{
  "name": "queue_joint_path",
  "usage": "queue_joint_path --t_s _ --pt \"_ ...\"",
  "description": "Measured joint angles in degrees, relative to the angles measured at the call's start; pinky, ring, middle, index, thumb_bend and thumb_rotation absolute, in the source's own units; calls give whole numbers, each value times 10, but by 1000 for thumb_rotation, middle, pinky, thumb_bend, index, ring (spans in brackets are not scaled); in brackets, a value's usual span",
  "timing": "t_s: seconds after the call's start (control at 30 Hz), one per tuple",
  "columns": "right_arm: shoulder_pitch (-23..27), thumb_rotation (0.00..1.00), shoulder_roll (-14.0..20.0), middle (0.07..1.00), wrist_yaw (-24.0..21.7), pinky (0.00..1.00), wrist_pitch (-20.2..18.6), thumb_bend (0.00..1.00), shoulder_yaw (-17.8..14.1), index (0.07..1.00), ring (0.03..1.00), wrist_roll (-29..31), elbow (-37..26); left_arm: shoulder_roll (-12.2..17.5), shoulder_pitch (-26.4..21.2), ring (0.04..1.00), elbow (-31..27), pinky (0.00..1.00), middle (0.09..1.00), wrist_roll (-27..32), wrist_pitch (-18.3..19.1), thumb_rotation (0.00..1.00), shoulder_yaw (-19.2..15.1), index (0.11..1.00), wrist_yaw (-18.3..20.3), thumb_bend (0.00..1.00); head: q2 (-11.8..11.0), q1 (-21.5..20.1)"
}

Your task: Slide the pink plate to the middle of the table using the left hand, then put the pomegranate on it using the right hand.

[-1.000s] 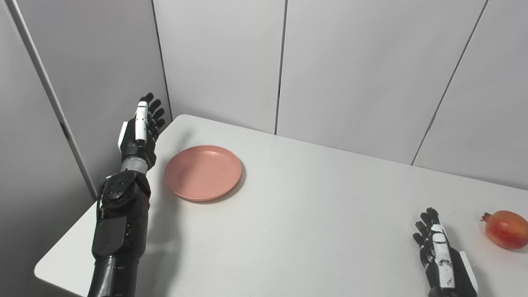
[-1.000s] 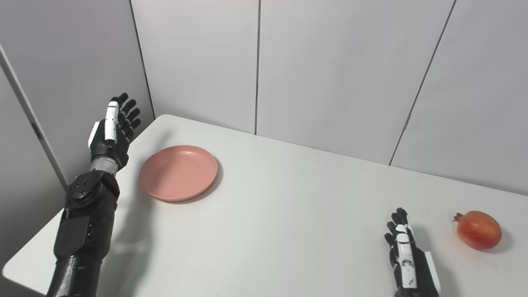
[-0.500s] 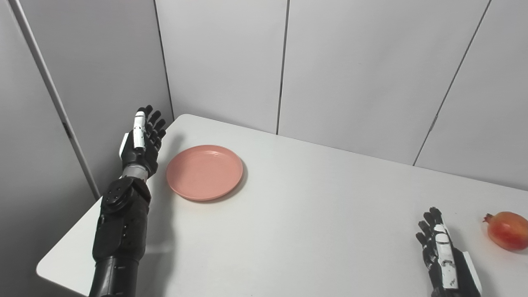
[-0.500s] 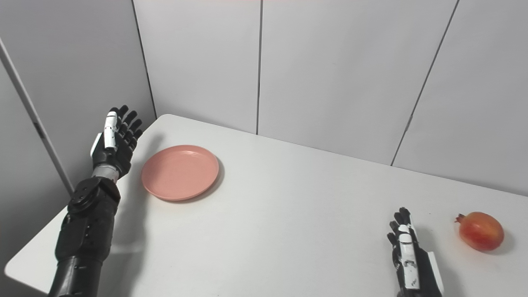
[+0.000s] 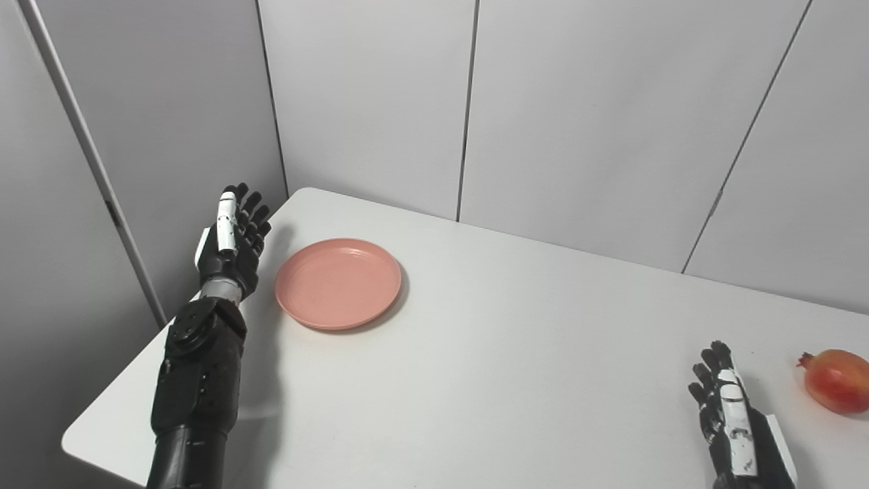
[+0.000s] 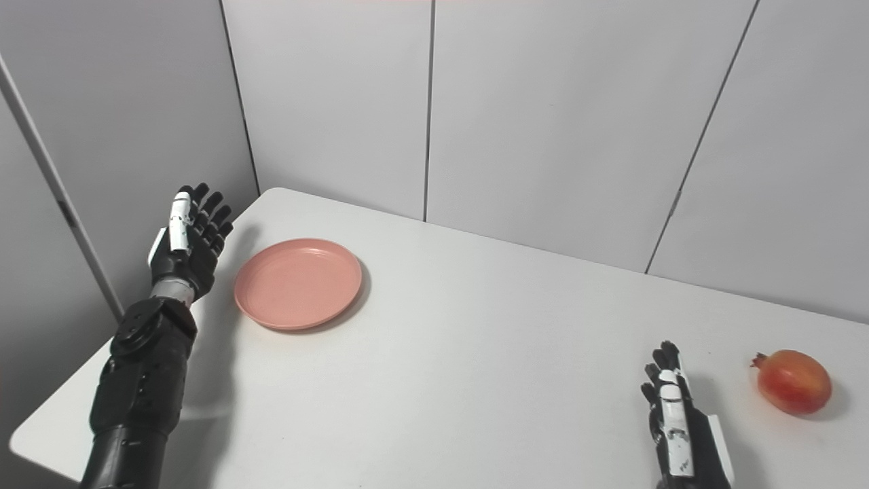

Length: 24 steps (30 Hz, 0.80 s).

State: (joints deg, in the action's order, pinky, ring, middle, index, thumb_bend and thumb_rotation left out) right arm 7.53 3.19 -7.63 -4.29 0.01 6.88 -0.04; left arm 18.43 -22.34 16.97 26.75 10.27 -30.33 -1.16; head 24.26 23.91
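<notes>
In the left eye view, the pink plate [image 5: 338, 283] is seen lying flat on the white table [image 5: 516, 367], near its far left corner and well away from the middle. The left hand [image 5: 231, 238] is held just left of the plate, apart from its rim, raised above the table edge with fingers spread and nothing held. The pomegranate [image 5: 836, 380] is found far to the right of the plate, at the picture's right edge.

In the right eye view, the right hand [image 6: 682, 424] is shown low and well to the right of the plate, just left of the pomegranate and not touching it; its fingers are extended and empty. The first step is judged to be in hand, with the slide not yet begun. The next move calls for the left hand to be lowered against the plate's left rim so that the plate can be pushed rightward.
</notes>
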Motion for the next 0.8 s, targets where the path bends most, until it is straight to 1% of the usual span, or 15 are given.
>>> queue_joint_path --t_s 0.13,0.27,0.37,0.53,0.57,0.67,0.73,0.8 --pt "0 1000 0 1000 2 1000 -5 102 0 996 1000 0 -6 2 3 967 10 999 964 9 0 1000 -1 949 1 291 1 1" --pt "0 1000 0 1000 4 1000 -5 102 0 993 1000 -1 -6 4 5 965 25 1000 960 14 0 1000 -4 945 1 301 1 2" --pt "0 1000 0 1000 5 1000 -5 108 0 996 1000 -1 -6 5 5 943 36 968 941 16 -1 1000 -7 924 2 314 1 1" --pt "0 1000 1 1000 5 1000 -5 114 0 996 1000 -1 -6 8 5 936 66 962 934 19 -5 1000 -6 921 10 316 1 1" --pt "0 1000 1 1000 6 1000 -6 112 0 995 1000 -1 -6 8 5 922 73 946 923 20 -5 1000 -6 914 11 311 1 1" --pt "0 1000 1 1000 6 1000 -9 115 0 996 1000 0 -6 9 5 921 84 946 923 21 -14 1000 -7 916 14 317 1 2" --pt "0 1000 1 1000 6 1000 -12 113 0 997 1000 1 -6 10 5 928 94 945 929 22 -24 1000 -8 920 24 331 1 2" --pt "0 1000 1 1000 6 1000 -12 114 0 998 1000 1 -6 13 5 931 98 942 933 27 -27 1000 -7 922 30 335 1 2"
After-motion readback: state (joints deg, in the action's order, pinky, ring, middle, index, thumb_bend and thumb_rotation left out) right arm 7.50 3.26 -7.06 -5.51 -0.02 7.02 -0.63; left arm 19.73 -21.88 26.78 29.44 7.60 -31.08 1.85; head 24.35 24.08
